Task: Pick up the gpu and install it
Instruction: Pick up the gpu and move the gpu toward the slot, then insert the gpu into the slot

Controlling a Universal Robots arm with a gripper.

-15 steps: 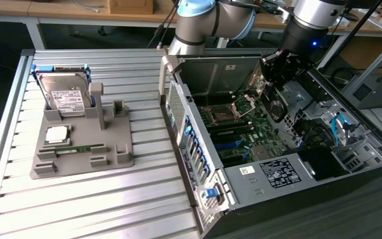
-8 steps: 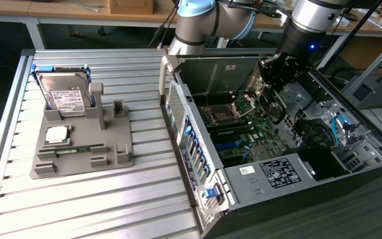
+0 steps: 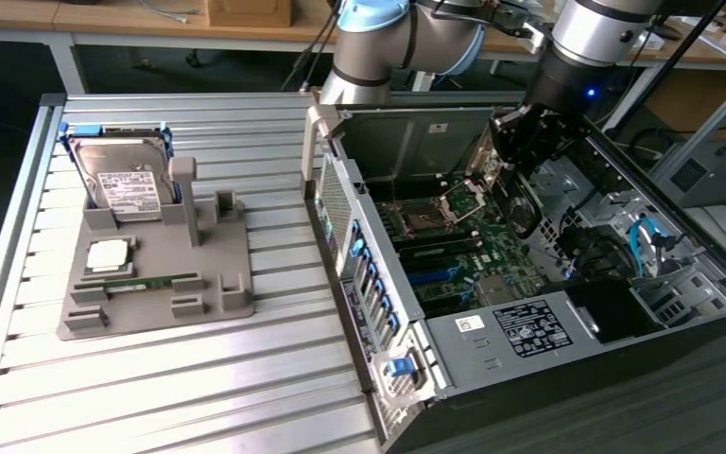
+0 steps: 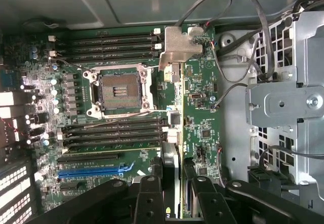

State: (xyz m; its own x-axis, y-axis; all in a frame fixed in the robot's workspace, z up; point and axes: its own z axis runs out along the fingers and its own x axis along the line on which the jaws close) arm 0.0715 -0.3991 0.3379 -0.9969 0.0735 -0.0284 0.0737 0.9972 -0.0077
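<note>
The gpu (image 4: 176, 57) is seen edge-on in the wrist view, a thin card running from between my fingers out to its silvery metal bracket. My gripper (image 4: 174, 186) is shut on it, black fingers (image 4: 149, 193) on either side. In the exterior view the gripper (image 3: 514, 156) hangs inside the open computer case (image 3: 376, 284), holding the gpu (image 3: 491, 175) upright above the motherboard (image 3: 464, 251), near the empty CPU socket (image 4: 121, 88). The card looks clear of the board. A blue expansion slot (image 4: 93, 172) lies beside the card's line.
On the slatted table (image 3: 186, 378) at the exterior view's left, a grey fixture (image 3: 218, 293) holds a silver hard drive (image 3: 129, 180), a processor chip (image 3: 107, 253) and a green memory stick (image 3: 148, 281). Cables (image 4: 253, 42) and a metal drive cage (image 4: 283, 102) crowd the case beside the motherboard.
</note>
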